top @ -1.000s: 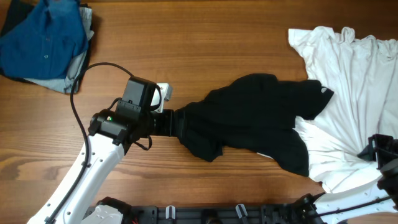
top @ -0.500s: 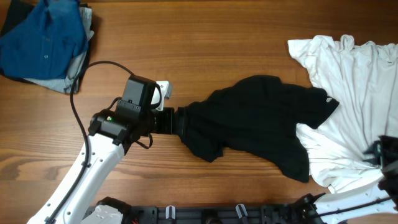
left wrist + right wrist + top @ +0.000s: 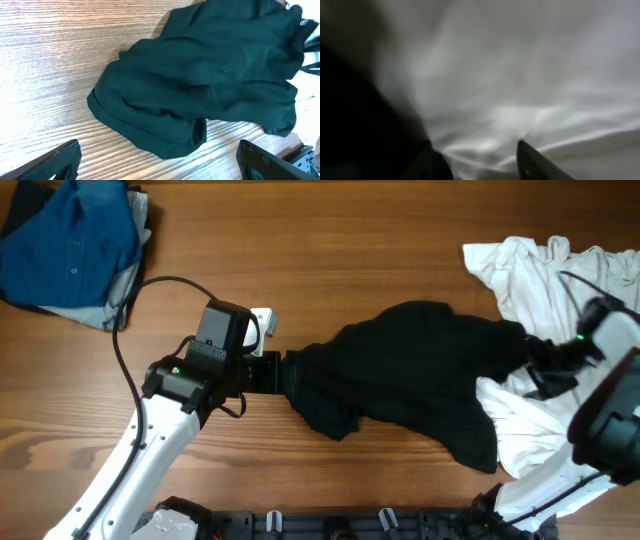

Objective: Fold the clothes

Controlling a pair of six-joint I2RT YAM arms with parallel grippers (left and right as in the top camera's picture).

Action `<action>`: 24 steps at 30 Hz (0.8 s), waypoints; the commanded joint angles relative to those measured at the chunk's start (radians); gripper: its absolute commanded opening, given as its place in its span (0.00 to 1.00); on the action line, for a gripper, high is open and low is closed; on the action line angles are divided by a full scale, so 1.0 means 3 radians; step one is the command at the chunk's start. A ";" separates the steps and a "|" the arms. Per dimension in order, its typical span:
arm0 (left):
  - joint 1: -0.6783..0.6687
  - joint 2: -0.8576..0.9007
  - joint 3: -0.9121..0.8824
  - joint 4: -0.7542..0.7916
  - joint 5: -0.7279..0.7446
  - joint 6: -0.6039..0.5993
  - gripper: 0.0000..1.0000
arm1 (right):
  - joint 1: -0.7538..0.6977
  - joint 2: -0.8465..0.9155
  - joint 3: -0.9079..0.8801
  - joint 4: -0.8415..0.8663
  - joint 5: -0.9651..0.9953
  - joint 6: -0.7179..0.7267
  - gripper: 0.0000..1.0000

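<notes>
The clothes, a black T-shirt (image 3: pixel 410 375), lie crumpled across the middle of the wooden table, and the right end overlaps the white T-shirt. My left gripper (image 3: pixel 288 375) is at the shirt's left end. In the left wrist view the black T-shirt (image 3: pixel 210 75) fills the upper part, and the left gripper (image 3: pixel 160 159) is wide open, its fingers either side of the nearest fold. My right gripper (image 3: pixel 545 365) is down at the shirt's right sleeve. The right wrist view is blurred, showing the right gripper (image 3: pixel 485 165) open over white cloth with black fabric (image 3: pixel 355 115) at the left.
A white T-shirt (image 3: pixel 570 290) is spread over the right side of the table. A blue buttoned shirt (image 3: pixel 70 240) lies on grey cloth in the far left corner. The left arm's black cable (image 3: pixel 122 330) loops over the table.
My right arm has swung in from the lower right edge to the black shirt's right sleeve, and its jaws have opened. The shirt's right end shifted slightly. The left arm has not moved.
</notes>
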 commanded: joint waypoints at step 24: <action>-0.0015 -0.0004 0.0032 -0.0100 0.0043 -0.0009 1.00 | 0.0371 -0.0488 0.0567 0.0233 -0.0568 -0.1164 0.63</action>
